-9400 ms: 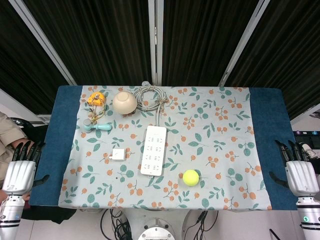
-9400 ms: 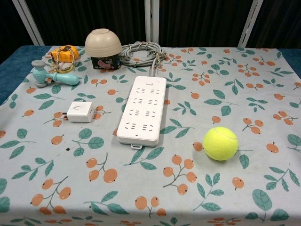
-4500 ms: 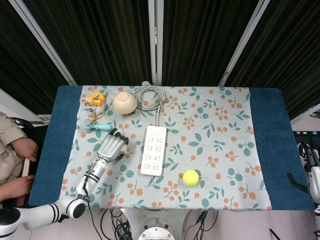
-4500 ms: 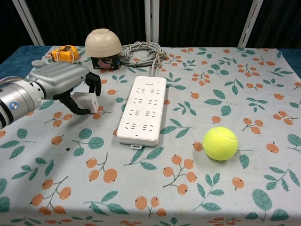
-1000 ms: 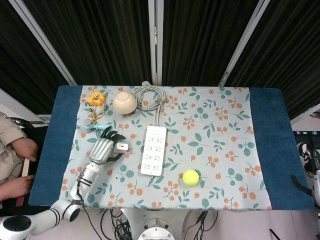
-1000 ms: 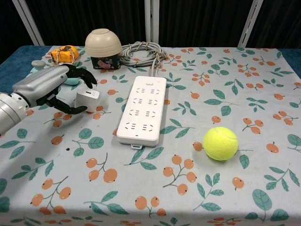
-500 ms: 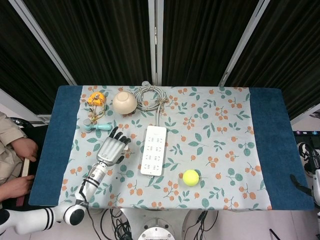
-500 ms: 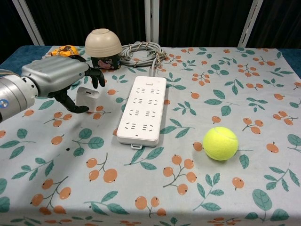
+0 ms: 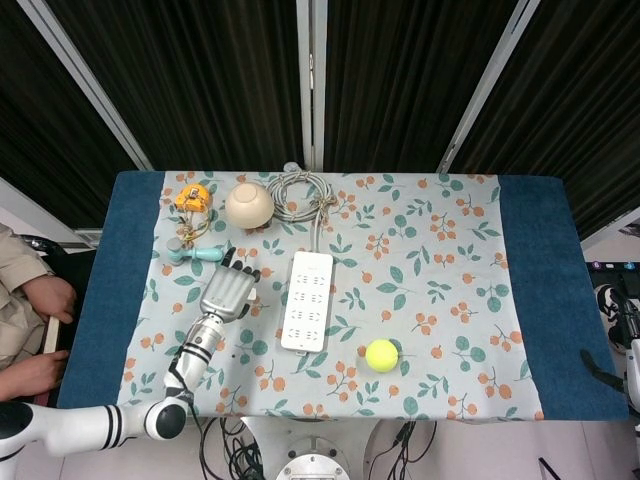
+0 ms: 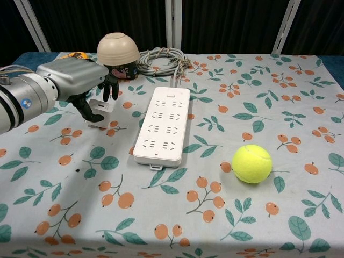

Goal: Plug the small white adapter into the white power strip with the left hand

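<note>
The small white adapter (image 10: 103,111) rests on the flowered cloth left of the white power strip (image 10: 162,126), mostly under my left hand (image 10: 72,78). The thumb presses its left side and the fingers (image 10: 109,88) curl over its top, but it is not yet pinched. In the head view the left hand (image 9: 228,290) covers the adapter, just left of the power strip (image 9: 307,300). Only a sliver of my right hand (image 9: 633,356) shows at the table's far right edge; its thumb and some of its fingers are in sight.
A tennis ball (image 10: 251,163) lies right of the strip's near end. A beige bowl (image 10: 117,49) and the coiled grey cable (image 10: 161,59) sit at the back. A teal toy (image 9: 195,253) and an orange object (image 9: 192,197) lie behind the left hand.
Over the last second the left hand shifted toward the strip and lowered over the adapter. Its thumb and fingers are around the adapter but still open. The right hand moved to the right earlier and is now still.
</note>
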